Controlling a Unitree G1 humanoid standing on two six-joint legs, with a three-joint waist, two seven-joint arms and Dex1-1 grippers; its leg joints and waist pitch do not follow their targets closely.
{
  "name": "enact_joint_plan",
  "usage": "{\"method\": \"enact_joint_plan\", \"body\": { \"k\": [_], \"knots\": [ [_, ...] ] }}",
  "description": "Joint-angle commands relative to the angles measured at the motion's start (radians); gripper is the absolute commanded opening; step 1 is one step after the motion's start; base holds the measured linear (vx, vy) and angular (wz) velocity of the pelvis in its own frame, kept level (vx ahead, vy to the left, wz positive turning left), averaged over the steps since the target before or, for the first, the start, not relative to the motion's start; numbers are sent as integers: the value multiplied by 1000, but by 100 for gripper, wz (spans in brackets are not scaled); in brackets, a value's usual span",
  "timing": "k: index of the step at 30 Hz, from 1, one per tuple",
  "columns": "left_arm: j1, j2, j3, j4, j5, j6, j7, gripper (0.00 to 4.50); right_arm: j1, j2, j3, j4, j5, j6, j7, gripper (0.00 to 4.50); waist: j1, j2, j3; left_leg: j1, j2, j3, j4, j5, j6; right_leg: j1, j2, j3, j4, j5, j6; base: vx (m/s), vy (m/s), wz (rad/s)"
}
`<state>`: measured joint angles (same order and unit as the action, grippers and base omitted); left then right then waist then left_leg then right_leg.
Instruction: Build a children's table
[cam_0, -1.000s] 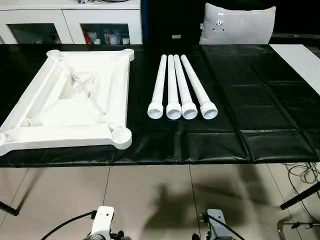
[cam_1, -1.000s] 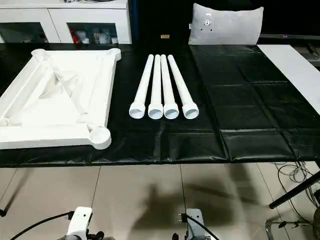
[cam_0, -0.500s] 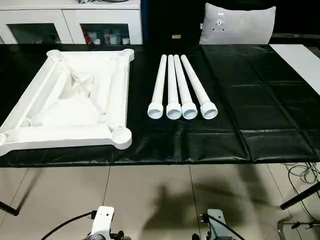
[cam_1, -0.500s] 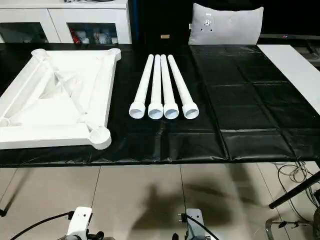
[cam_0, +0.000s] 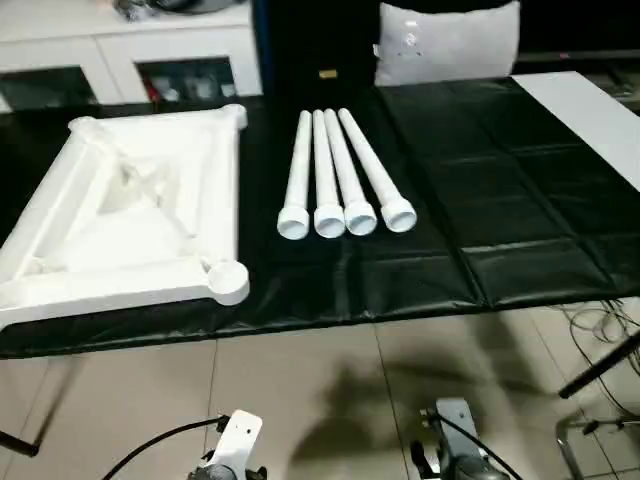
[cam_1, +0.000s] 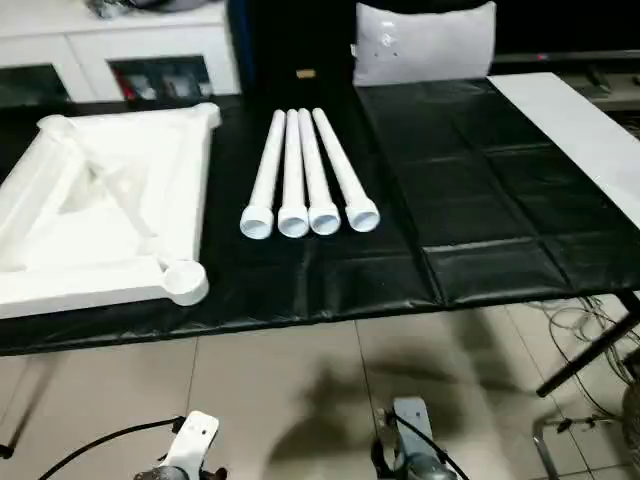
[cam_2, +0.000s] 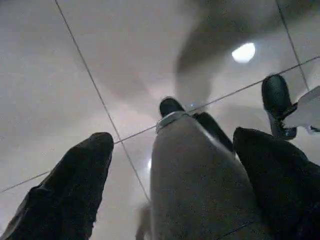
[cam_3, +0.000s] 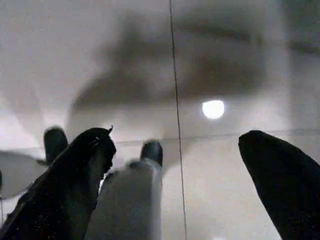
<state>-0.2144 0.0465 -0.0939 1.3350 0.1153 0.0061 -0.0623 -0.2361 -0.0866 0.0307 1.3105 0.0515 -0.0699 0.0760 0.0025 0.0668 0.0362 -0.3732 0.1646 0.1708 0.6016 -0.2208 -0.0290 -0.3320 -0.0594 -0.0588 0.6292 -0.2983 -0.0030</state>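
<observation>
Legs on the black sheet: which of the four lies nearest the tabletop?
The leftmost leg, at the robot's left end of the row; only bare black sheet separates it from the upside-down tabletop.

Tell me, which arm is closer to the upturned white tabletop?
Left. The left arm hangs low in front of the tabletop's near right corner; the right arm hangs further right, past the row of legs.

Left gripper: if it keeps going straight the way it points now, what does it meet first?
Probably the robot's own grey leg, which sits between the open left gripper fingers; beyond it lies the tiled floor. Depth is hard to judge.
</observation>
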Motion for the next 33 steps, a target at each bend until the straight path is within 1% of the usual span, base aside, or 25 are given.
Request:
{"method": "enact_joint_plan", "body": {
  "k": [1, 3, 5, 6, 7, 8, 9, 11, 12, 13, 14, 16, 17, 18, 19, 20, 21, 23, 24, 25, 29, 30, 31, 32, 33],
  "knots": [
    [-9, 0, 14, 13, -5, -35, -4, 442, -23, 11, -13, -16, 14, -64, 45, 450, 3, -10, -35, 1, 94, -39, -73, -105, 143, 19, -124, 58, -76, 163, -295, 0, 0, 0],
    [-17, 1, 12, 20, 13, -83, -24, 442, -37, 12, -27, -34, 20, -149, 117, 450, 5, -21, -40, -1, 95, -37, -67, -70, 176, 20, -125, 56, -68, 248, -292, 0, 0, 0],
    [-17, 2, 11, 20, 15, -88, -27, 442, -39, 11, -27, -36, 20, -156, 126, 450, 7, -16, -44, -2, 96, -39, -62, -37, 196, 20, -126, 54, -60, 306, -291, 0, 0, 0],
    [-15, 4, 10, 19, 20, -120, -52, 442, -44, 7, -24, -46, 21, -180, 182, 450, 10, -22, -47, -5, 94, -40, -53, 18, 234, 20, -126, 51, -49, 399, -287, 0, 0, 0],
    [-8, 9, 3, 16, 27, -159, -80, 442, -44, -4, -9, -65, 19, -191, 272, 450, 11, -30, -46, -10, 91, -38, -50, 27, 258, 21, -128, 48, -45, 431, -282, 0, 0, 0],
    [3, 12, 1, 10, 25, -203, -115, 442, -40, -21, 20, -83, -1, -194, 333, 450, 13, -32, -46, -9, 92, -38, -49, 21, 263, 20, -130, 47, -48, 430, -276, 0, 0, 0],
    [4, 12, 1, 10, 25, -207, -118, 442, -40, -22, 23, -84, -3, -194, 337, 450, 15, -29, -45, -7, 96, -39, -51, 12, 266, 18, -128, 46, -48, 417, -271, 0, 0, 0],
    [10, 14, 1, 7, 24, -231, -137, 442, -37, -32, 41, -93, -16, -195, 366, 450, 17, -28, -44, -3, 102, -41, -55, -1, 258, 15, -126, 45, -48, 389, -278, 0, 0, 0],
    [12, 31, -5, 0, 29, -275, -147, 442, -32, -48, 60, -106, -33, -223, 378, 450, 16, -40, -44, -2, 104, -40, -57, -10, 256, 15, -126, 46, -49, 378, -282, 0, 0, 0],
    [-5, 84, 18, -27, -1, -325, -218, 442, -27, -62, 57, -122, -32, -249, 397, 450, 21, -36, -43, -2, 103, -40, -58, -25, 247, 14, -129, 47, -52, 346, -286, 0, 0, 0],
    [-5, 84, 18, -27, -1, -325, -218, 442, -27, -62, 57, -122, -32, -249, 397, 450, 24, -35, -43, -1, 104, -40, -60, -39, 239, 13, -131, 50, -54, 328, -289, 0, 0, 0],
    [-14, 153, 67, -120, -83, -381, -387, 442, -15, -78, 38, -145, -11, -274, 474, 450, 35, -35, -39, 3, 110, -37, -68, -85, 199, 9, -128, 51, -55, 273, -310, 0, 0, 0],
    [15, 168, 61, -210, -100, -388, -433, 442, -3, -89, 44, -149, -23, -293, 494, 450, 34, -44, -36, 4, 109, -32, -73, -113, 181, 7, -121, 51, -56, 248, -320, 0, 0, 0],
    [38, 166, 54, -268, -108, -379, -442, 442, 4, -95, 50, -146, -37, -303, 483, 450, 38, -42, -34, 1, 112, -31, -76, -138, 165, 10, -128, 53, -56, 208, -325, 0, 0, 0],
    [64, 159, 48, -326, -109, -378, -447, 442, 14, -106, 58, -144, -55, -317, 466, 450, 34, -40, -32, 3, 108, -28, -77, -146, 153, 9, -121, 53, -58, 178, -325, 0, 0, 0],
    [64, 159, 48, -326, -107, -375, -443, 442, 13, -106, 58, -143, -57, -316, 462, 450, 36, -39, -32, 6, 107, -26, -76, -145, 149, 6, -118, 53, -60, 173, -325, 0, 0, 0],
    [59, 155, 43, -324, -90, -354, -411, 442, 11, -110, 61, -135, -68, -307, 427, 450, 31, -46, -33, 3, 101, -22, -73, -121, 150, 8, -115, 56, -58, 184, -319, 0, 0, 0],
    [38, 139, 39, -299, -54, -312, -326, 442, 2, -110, 59, -119, -80, -276, 357, 450, 31, -39, -35, 3, 100, -22, -72, -102, 152, 8, -116, 57, -58, 188, -304, 0, 0, 0],
    [19, 122, 37, -272, -40, -256, -293, 442, -1, -100, 54, -109, -77, -254, 330, 450, 28, -35, -29, 5, 99, -23, -73, -93, 147, 3, -114, 57, -59, 200, -296, 0, 0, 0],
    [17, 121, 36, -267, -39, -251, -292, 442, -1, -99, 54, -109, -76, -253, 330, 450, 28, -37, -31, 6, 98, -22, -73, -98, 146, 4, -115, 58, -62, 196, -293, 0, 0, 0],
    [38, 111, 12, -293, -43, -248, -357, 442, 11, -72, 61, -113, -77, -254, 339, 450, 25, -38, -25, 1, 98, -24, -76, -138, 133, 4, -120, 62, -67, 194, -294, 0, 0, 0],
    [91, 122, 2, -404, -70, -205, -420, 442, 20, -64, 58, -126, -74, -267, 357, 450, 23, -35, -14, -1, 104, -25, -81, -166, 129, 3, -122, 63, -66, 184, -304, 0, 0, 0],
    [126, 129, -5, -476, -90, -174, -460, 442, 25, -60, 52, -134, -65, -272, 375, 450, 22, -36, -9, 0, 101, -21, -80, -170, 135, -3, -116, 63, -68, 171, -309, 0, 0, 0],
    [151, 133, -9, -530, -101, -149, -483, 442, 29, -56, 47, -140, -61, -276, 385, 450, 22, -36, -9, 0, 101, -21, -80, -170, 135, -3, -116, 63, -68, 171, -309, 0, 0, 0],
    [180, 141, -19, -588, -109, -136, -510, 442, 36, -55, 48, -152, -57, -283, 412, 450, 23, -35, -2, -4, 102, -19, -81, -165, 147, -4, -116, 65, -68, 155, -312, 0, 0, 0]
  ]
}}
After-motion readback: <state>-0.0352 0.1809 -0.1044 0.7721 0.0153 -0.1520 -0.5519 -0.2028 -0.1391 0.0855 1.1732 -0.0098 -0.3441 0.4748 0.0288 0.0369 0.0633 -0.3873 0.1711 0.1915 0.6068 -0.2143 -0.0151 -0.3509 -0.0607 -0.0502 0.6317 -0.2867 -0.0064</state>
